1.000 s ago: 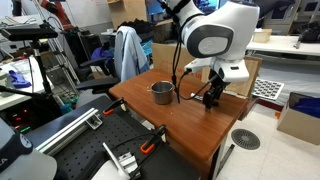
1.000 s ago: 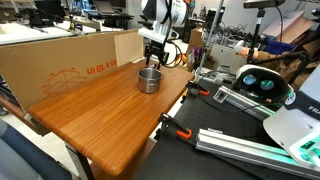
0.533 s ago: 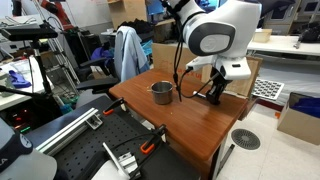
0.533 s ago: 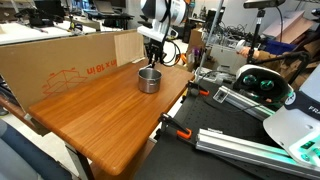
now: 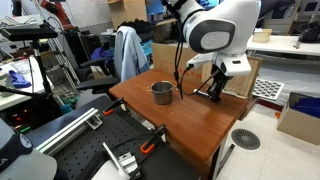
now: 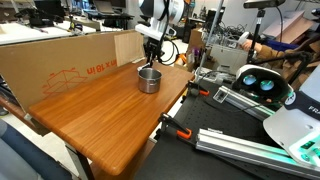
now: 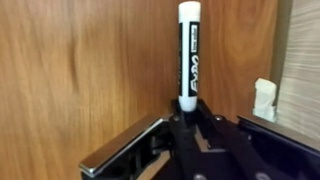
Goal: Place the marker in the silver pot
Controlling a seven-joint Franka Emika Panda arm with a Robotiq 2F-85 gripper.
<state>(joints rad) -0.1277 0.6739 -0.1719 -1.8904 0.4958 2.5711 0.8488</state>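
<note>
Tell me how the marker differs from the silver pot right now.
The marker is a slim black-and-white stick; the silver pot is round, shiny steel. The marker is clamped in the gripper, while the silver pot stands free on the table. Both are small.

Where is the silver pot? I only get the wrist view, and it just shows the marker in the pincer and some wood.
Observer: The silver pot stands on the wooden table, off to one side of the pincer that holds your marker, not under it.
Operator: Has it got a lid on?
Observer: No, it stands upright with its top open.
Operator: What else is up there?
Observer: A long cardboard box with red print stands along one edge of the table.
</note>
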